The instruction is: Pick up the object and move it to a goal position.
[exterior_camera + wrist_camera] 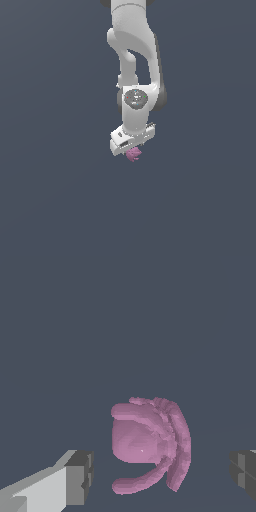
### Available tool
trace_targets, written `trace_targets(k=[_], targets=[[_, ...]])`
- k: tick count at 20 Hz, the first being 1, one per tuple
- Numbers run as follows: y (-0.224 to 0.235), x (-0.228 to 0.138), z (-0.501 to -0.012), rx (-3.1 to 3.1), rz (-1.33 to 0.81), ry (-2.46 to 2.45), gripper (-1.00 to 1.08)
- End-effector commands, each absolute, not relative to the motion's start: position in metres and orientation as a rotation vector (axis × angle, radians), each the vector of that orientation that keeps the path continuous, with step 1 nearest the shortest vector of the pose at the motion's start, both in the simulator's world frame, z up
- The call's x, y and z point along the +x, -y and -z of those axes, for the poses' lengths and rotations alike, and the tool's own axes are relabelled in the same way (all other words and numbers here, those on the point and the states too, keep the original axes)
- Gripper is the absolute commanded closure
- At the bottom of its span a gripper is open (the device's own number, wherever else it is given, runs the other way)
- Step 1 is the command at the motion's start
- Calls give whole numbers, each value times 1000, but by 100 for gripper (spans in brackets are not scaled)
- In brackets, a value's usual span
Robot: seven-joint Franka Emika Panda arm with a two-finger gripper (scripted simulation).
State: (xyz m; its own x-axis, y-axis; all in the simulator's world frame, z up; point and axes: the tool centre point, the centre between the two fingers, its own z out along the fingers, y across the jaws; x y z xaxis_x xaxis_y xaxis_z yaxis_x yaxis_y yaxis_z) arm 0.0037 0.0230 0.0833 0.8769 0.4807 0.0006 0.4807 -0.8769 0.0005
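The white arm [134, 60] hung over the plain grey surface [50, 200], its gripper [131, 150] pointing down. The jaws stood open, 1 finger [80, 476] on each side of the pink lumpy object [147, 443], neither touching it in the wrist view.

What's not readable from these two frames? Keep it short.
- Fingertips: in the exterior view the gripper body and pink object hide them.
- Height of the object above the floor: no shadow or contact line in either view.
- Goal position: no marker visible in either view.
- Arm base: cut off at the exterior view's top edge.
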Motion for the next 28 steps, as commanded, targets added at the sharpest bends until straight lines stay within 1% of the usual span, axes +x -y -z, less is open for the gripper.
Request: trace_targets(k=[1,6,11,12,23,28], targets=[[-23,3,-73,3043,1,-781,-92],[-23,2,-48,3042,0,-785,-92],[-23,3,-41,3042,0,-786,-92],[-23,3,-41,3042,0,-786,108],[-23,3,-42,3042,-1,-786,108],[-13,-2,-42,3042,-1,-786,108]])
